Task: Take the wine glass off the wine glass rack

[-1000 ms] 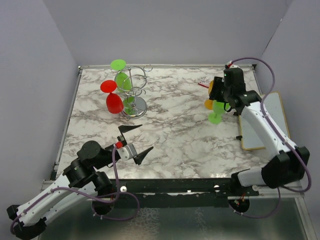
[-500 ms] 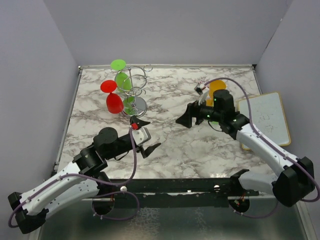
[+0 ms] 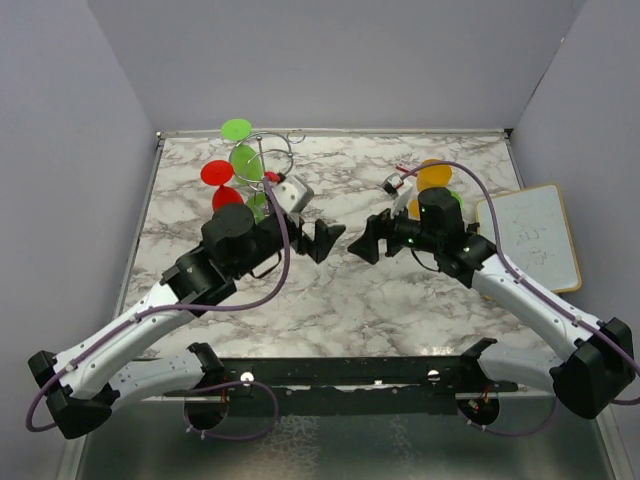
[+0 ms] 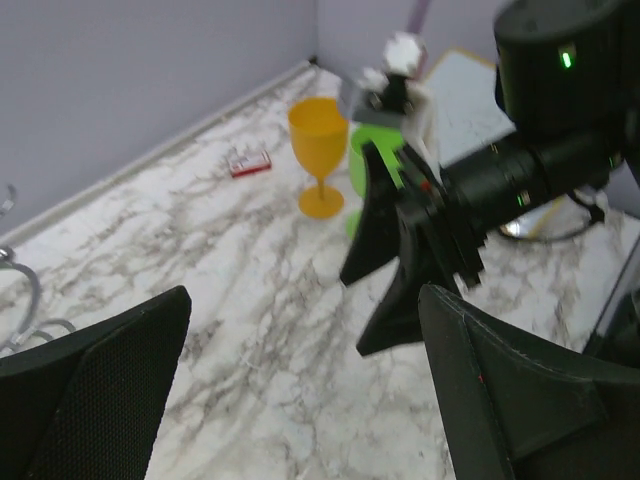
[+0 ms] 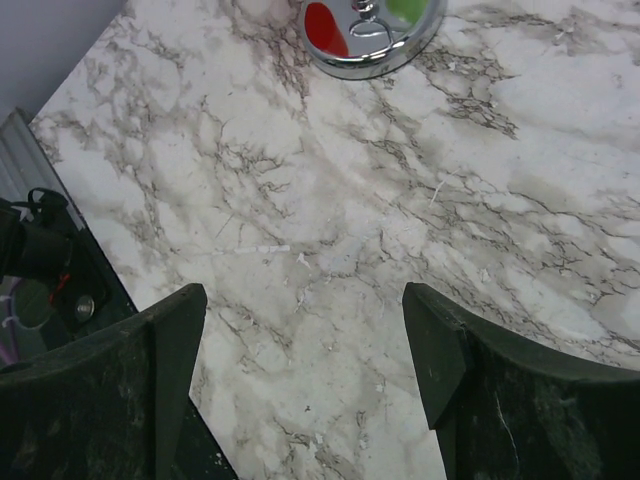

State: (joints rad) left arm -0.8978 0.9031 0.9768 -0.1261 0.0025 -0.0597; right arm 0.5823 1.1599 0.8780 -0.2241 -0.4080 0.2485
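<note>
The chrome wine glass rack stands at the back left, partly hidden behind my left arm. A red wine glass and a green wine glass hang upside down on it. Its round base shows at the top of the right wrist view, and a wire loop at the left edge of the left wrist view. My left gripper is open and empty over the table's middle, pointing right. My right gripper is open and empty, pointing left, close to the left one; it also shows in the left wrist view.
An orange wine glass and a green one stand upright at the back right, behind my right arm. A small red item lies near the back wall. A white board lies at the right edge.
My left arm swung from the near left up to the table's middle, beside the rack. My right gripper let go of the green glass at the right and moved left over the middle.
</note>
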